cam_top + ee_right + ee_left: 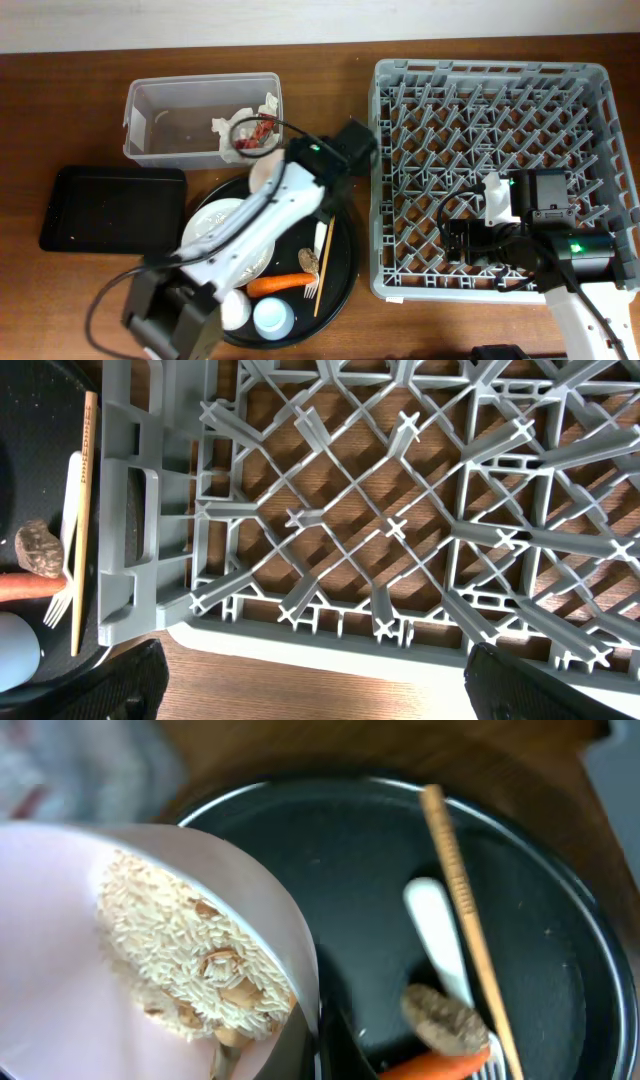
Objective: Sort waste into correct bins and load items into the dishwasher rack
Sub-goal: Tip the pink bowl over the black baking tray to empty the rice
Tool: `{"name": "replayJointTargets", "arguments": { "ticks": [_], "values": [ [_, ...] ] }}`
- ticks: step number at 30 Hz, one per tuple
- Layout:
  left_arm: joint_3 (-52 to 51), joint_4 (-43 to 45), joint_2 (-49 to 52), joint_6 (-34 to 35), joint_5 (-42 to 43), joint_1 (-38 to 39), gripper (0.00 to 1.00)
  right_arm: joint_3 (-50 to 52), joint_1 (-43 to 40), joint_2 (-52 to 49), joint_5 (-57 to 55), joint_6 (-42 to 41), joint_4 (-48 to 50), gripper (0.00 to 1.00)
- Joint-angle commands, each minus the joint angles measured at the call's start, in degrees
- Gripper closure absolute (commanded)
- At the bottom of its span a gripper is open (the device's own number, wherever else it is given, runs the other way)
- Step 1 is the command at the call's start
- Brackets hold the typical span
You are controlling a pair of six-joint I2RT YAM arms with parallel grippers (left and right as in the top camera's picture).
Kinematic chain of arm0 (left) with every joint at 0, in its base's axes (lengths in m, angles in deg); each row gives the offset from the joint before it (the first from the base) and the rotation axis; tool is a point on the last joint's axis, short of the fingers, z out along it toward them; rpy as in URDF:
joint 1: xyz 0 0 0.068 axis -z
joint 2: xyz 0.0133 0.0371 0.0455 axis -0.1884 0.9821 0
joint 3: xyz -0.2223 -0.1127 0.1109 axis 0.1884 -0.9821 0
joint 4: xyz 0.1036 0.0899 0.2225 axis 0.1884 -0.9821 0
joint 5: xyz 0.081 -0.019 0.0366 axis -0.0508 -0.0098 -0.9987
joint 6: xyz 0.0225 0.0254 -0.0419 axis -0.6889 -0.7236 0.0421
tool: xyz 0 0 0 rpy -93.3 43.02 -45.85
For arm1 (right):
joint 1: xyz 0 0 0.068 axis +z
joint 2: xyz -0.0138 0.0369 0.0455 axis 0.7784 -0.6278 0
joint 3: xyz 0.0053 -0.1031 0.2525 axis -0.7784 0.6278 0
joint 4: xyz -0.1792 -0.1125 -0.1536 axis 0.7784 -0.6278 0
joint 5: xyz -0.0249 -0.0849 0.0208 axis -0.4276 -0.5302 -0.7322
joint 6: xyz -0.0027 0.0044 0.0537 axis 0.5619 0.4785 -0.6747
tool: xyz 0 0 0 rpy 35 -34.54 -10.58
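At the upper edge of the round black tray point(342, 262), the left arm's point(270, 215) jaws look clenched on the rim of a pale bowl point(50, 970). The bowl is tilted, with rice point(180, 950) clinging inside, and hangs just beside the clear bin point(200, 112). The right arm's point(560, 250) jaws hang released and empty over the dishwasher rack point(490, 70), fingers point(130, 685) wide apart.

The job seems barely begun. Only a crumpled wrapper point(250, 132) lies in the clear bin, the flat black bin point(110, 205) on the counter point(60, 90) holds nothing visible, and the rack is bare. On the tray wait a plate point(225, 225), a carrot point(280, 284), a fork point(435, 935), a chopstick point(465, 910), a brown lump point(445, 1018) and a blue cup point(273, 318). No brand or writing can be read anywhere.
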Motion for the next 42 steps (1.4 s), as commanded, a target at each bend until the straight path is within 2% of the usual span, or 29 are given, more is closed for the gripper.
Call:
{"name": "replayJointTargets", "arguments": {
  "ticks": [1,7,11,13,19,21,26,30,38,41,42],
  "values": [
    [1.4,-1.0,-8.5,3.5,0.0,-7.4,1.0,-0.9,0.3,0.0,0.1,0.0,-0.2,0.02],
    [1.2,-2.0,-11.5,3.1,23.1,-34.5,1.0,-0.9,0.3,0.0,0.1,0.0,-0.3,0.02],
    [-0.3,-2.1,-11.5,-3.7,32.9,-47.1,1.0,-0.9,0.3,0.0,0.1,0.0,-0.2,0.02],
    [-4.4,0.9,-11.5,-8.2,41.2,-53.4,1.0,-0.9,0.3,0.0,0.1,0.0,-0.2,0.02],
    [-15.3,8.7,-11.3,-13.0,60.4,-65.8,1.0,-0.9,0.3,0.0,0.1,0.0,-0.2,0.02],
    [-20.5,11.7,-11.3,-17.2,73.7,-70.2,1.0,-0.9,0.3,-0.1,0.1,0.0,-0.2,0.02],
    [-34.6,23.0,-11.3,-19.8,91.8,-80.4,1.0,-0.9,0.3,-0.1,0.1,0.0,-0.2,0.02],
    [-36.3,26.1,-11.3,-22.4,105.1,-83.5,1.0,-0.9,0.3,-0.1,0.1,0.0,-0.2,0.02],
    [-36.3,27.1,-11.3,-22.7,105.6,-83.5,1.0,-0.9,0.3,-0.1,0.1,0.0,-0.2,0.02],
    [-36.3,27.3,-11.3,-19.2,94.8,-83.5,1.0,-0.9,0.3,-0.1,0.1,0.0,-0.2,0.02],
    [-36.3,27.3,-11.3,-19.2,94.3,-83.5,1.0,-0.9,0.3,-0.1,0.1,0.0,-0.2,0.02]
  ]
}}
